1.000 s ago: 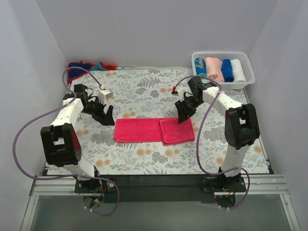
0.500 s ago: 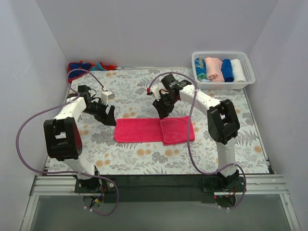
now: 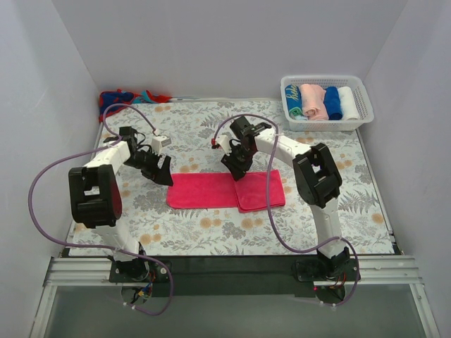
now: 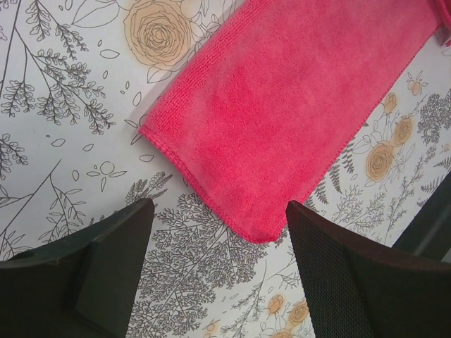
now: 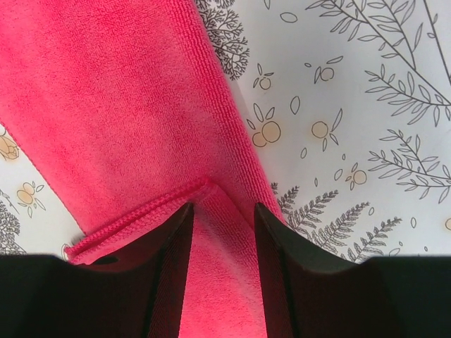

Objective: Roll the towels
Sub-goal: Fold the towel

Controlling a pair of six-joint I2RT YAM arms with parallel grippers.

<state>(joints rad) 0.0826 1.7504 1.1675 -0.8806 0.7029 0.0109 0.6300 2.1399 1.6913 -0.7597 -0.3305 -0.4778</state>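
The hot-pink towel (image 3: 204, 191) lies flat on the floral cloth, its right part folded over into a flap (image 3: 261, 189). My left gripper (image 3: 165, 176) is open just off the towel's far left corner; in the left wrist view that corner (image 4: 268, 225) sits ahead of the gap between the fingers (image 4: 220, 236). My right gripper (image 3: 237, 170) is open, low over the back edge at the fold. In the right wrist view its fingers (image 5: 222, 225) straddle the flap's corner (image 5: 211, 189). A red and blue towel (image 3: 121, 97) lies bunched at the back left.
A white slotted basket (image 3: 324, 79) at the back right holds several rolled towels. The grey-and-orange floral table cloth (image 3: 211, 232) covers the work surface. White walls close in on three sides. Purple cables loop off both arms.
My right arm has swung left, from the towel's right end to the fold at its middle. The left gripper has edged closer to the towel's left corner and narrowed a little.
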